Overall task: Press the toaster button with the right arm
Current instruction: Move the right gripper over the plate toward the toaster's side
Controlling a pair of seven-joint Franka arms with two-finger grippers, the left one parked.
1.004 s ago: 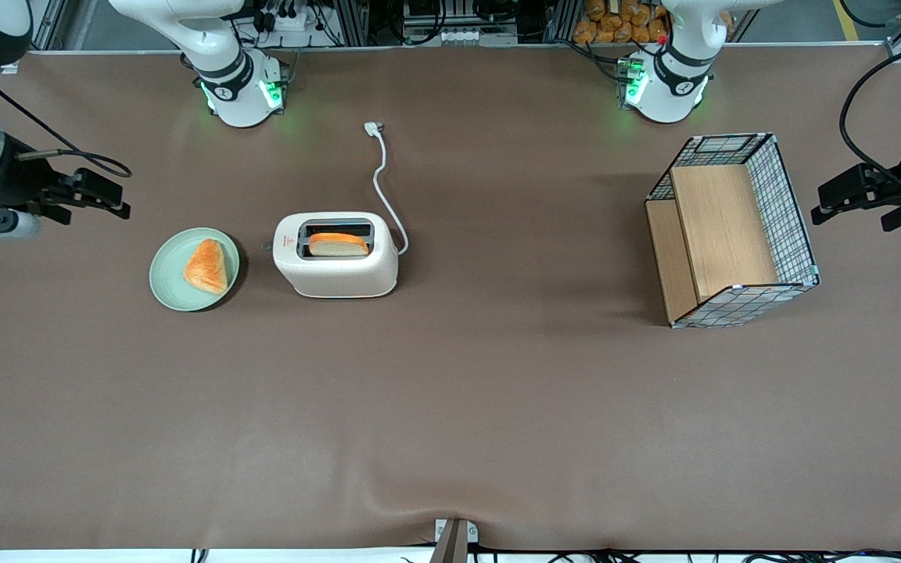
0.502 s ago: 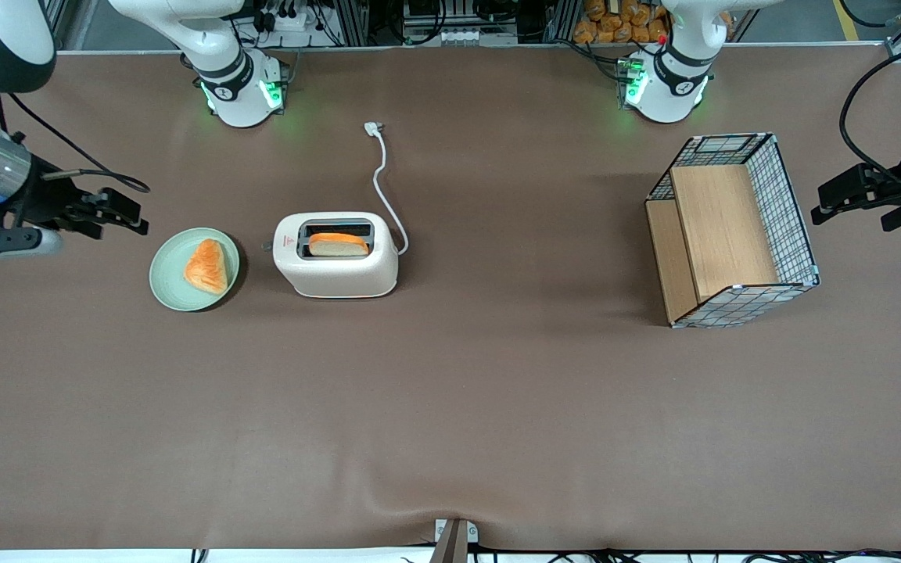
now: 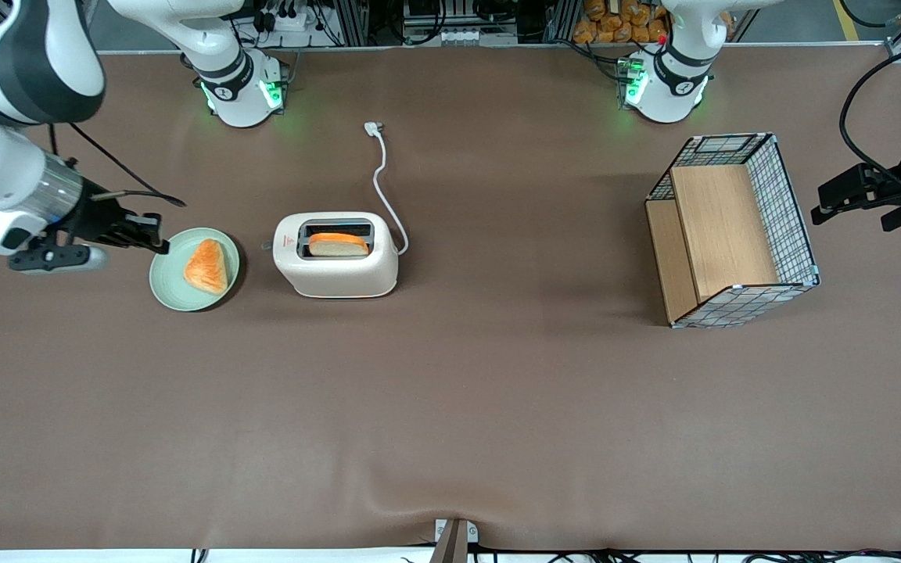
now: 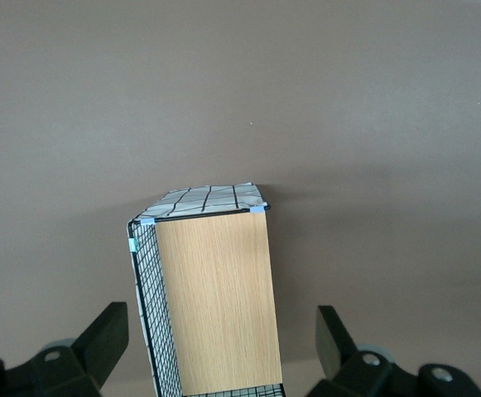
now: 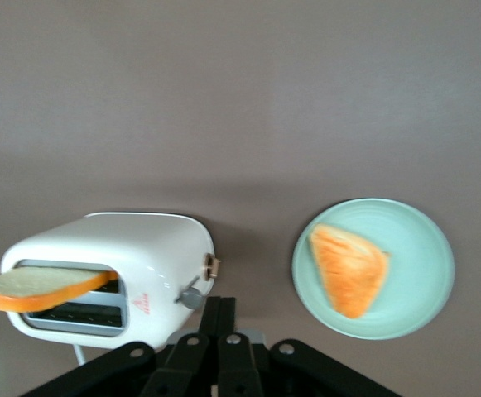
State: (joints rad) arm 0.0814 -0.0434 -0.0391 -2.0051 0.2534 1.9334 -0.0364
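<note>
my gripper (image 3: 155,241) has come in from the table's edge since a second ago and now hangs over the rim of the green plate (image 3: 164,288), on the side away from the toaster (image 3: 335,254). that puts it nearer the job, but it is still well apart from the toaster. its jaws look pressed together in the right wrist view, which is good for poking.

the toaster sits in the middle part of the table, toward my working arm's end, with a slice of bread (image 3: 338,244) sticking up from one slot. the button (image 5: 189,297) pokes out of the narrow end that faces the plate, and it is not pushed down yet.

the plate with its orange pastry (image 3: 207,266) lies between my gripper and the button, so i think i must pass above it. there is a small open gap between plate and toaster. the white cord (image 3: 382,178) trails off the other end, out of my way.
</note>
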